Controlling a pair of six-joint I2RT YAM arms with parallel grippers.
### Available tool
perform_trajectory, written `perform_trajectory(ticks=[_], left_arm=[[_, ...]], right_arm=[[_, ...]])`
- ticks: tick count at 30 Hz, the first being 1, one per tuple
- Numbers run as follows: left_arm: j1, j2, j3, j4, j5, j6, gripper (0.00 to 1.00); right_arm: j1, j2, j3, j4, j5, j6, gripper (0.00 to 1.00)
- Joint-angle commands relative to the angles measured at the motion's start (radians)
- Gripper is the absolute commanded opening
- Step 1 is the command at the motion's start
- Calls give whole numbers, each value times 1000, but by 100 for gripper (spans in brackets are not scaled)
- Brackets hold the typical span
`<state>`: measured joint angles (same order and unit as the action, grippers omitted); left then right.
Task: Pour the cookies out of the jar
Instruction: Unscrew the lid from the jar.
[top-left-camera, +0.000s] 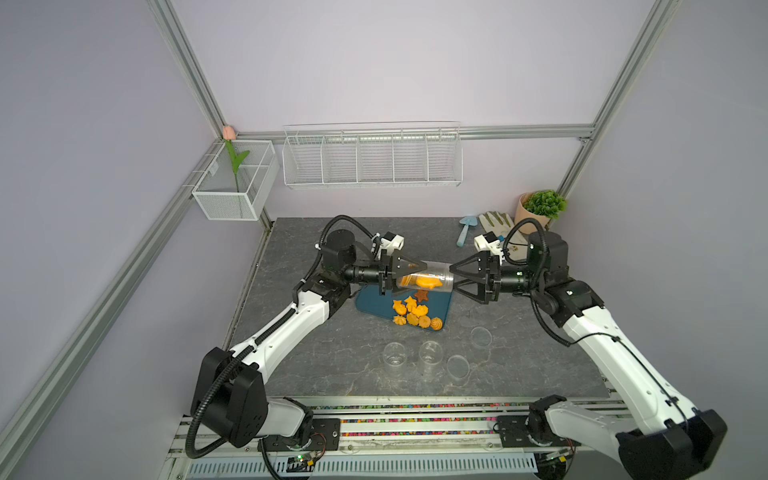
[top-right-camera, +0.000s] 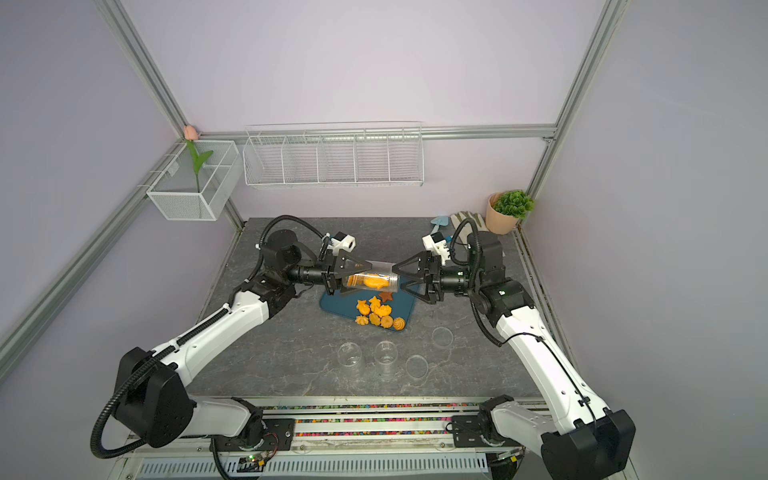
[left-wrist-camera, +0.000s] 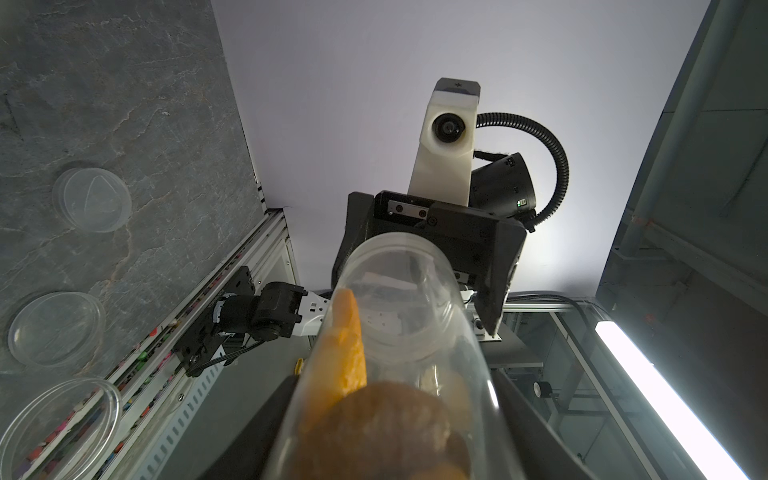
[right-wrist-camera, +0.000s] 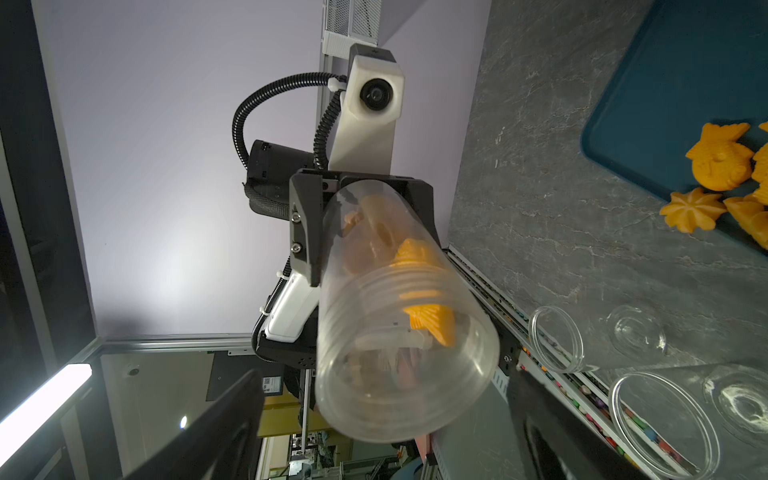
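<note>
Clear jar (right-wrist-camera: 399, 316) lying sideways, clamped by the left gripper (right-wrist-camera: 365, 224), mouth toward the wide-spread right gripper (right-wrist-camera: 390, 436). Several cookies (right-wrist-camera: 428, 324) sit inside; others lie on the teal tray (right-wrist-camera: 648, 95).

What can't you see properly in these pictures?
1. How many cookies are in the jar: right wrist view, the cloudy wall blurs them.
2. Far edge of the tray: both top views, the jar and left gripper cover it.
3. Part of the glove: in a top view, the right arm hides it.
</note>
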<state>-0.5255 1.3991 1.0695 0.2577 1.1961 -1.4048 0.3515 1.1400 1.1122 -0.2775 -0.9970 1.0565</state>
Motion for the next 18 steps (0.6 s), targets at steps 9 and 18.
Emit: perform_trajectory(ticks=[9,18], left_arm=[[4,-24,41,37,-3,-9,60],[4,-37,26,37,0,-11,60]], right_arm=[[67,20,-37,204,-45,118,98],[61,2,-47,255,-63,136,86]])
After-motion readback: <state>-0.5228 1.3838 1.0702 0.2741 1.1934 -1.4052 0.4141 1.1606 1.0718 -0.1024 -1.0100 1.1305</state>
